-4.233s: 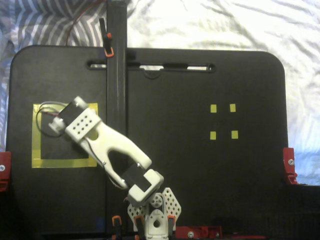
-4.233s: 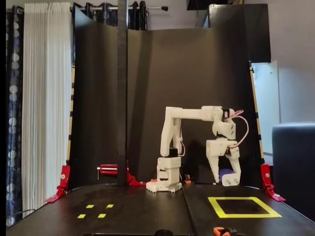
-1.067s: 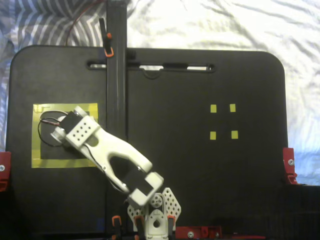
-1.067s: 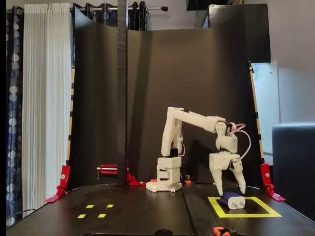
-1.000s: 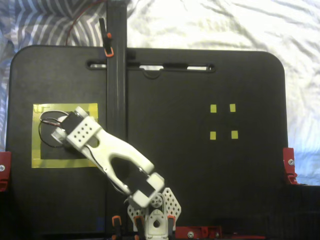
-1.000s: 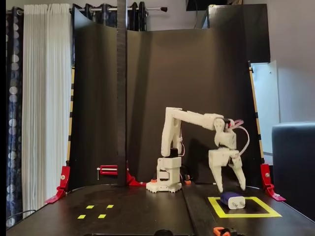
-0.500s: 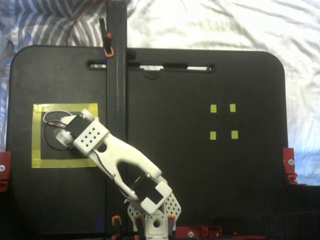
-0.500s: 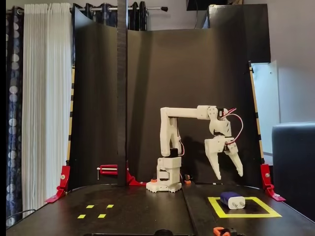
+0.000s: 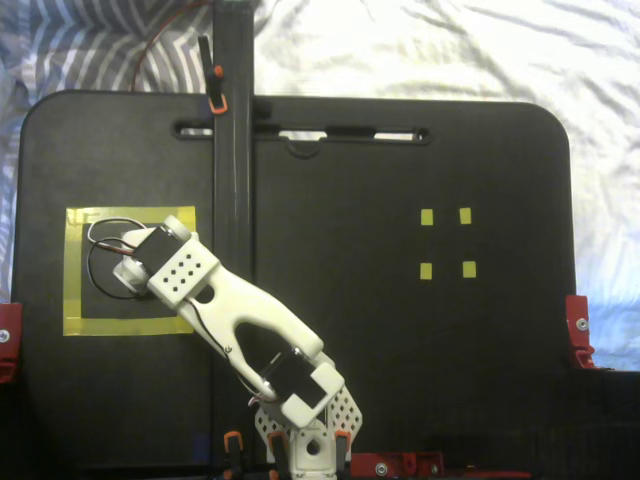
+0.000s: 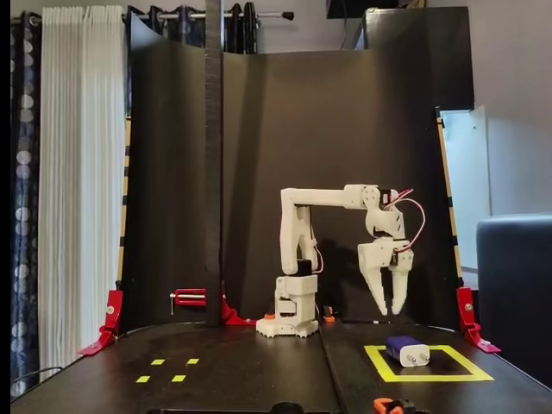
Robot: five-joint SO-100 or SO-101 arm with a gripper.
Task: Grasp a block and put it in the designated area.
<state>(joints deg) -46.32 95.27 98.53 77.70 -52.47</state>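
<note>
The block (image 10: pixel 405 350), a small navy charger with a pale end, lies on its side inside the designated area (image 10: pixel 379 363), a yellow tape square on the black board. My gripper (image 10: pixel 390 311) hangs above and slightly left of the block, clear of it, fingers drawn together with only a thin slit and nothing between them. In the fixed view from above, the white wrist (image 9: pixel 170 265) covers the middle of the designated area (image 9: pixel 72 270), so the block is hidden there.
Four tiny yellow markers (image 9: pixel 427 217) sit on the board's right half, seen at front left (image 10: pixel 157 362) in the side view. A black upright post (image 9: pixel 232 150) stands across the arm base from the tape square. Red clamps (image 9: pixel 578 330) grip the board edges. The arm base (image 10: pixel 295 312) is midway along the board's back edge.
The gripper let go of the block inside the tape square, rose clear of it, and its fingers have closed from wide open to nearly touching.
</note>
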